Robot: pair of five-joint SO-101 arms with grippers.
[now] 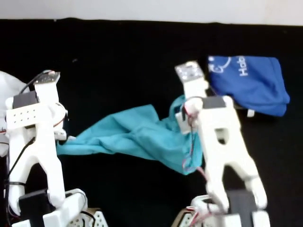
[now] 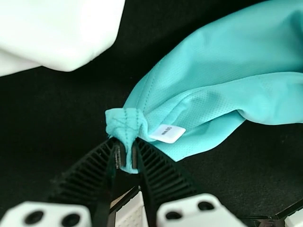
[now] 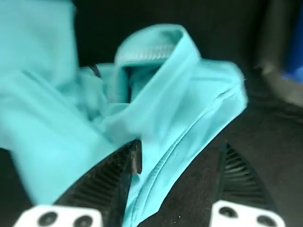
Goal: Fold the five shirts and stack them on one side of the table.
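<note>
One blue shirt (image 1: pixel 248 85) lies folded beyond my right gripper (image 3: pixel 180 158), whose fingers (image 3: pixel 118 175) stand open astride the teal shirt (image 1: pixel 137 135). My left gripper (image 2: pixel 125 156) is clamped on its corner. Most of the task remains, I judge.

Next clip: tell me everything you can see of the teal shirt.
The teal shirt is a thin, finely perforated knit, unfolded and crumpled, stretched in a wrinkled band over the black table between the two arms. The left claw is shut on a bunched, stitched corner, beside a small white label. At the other end, the ribbed collar stands up in folds, and a hemmed edge lies between the open fingers of the right claw.
</note>
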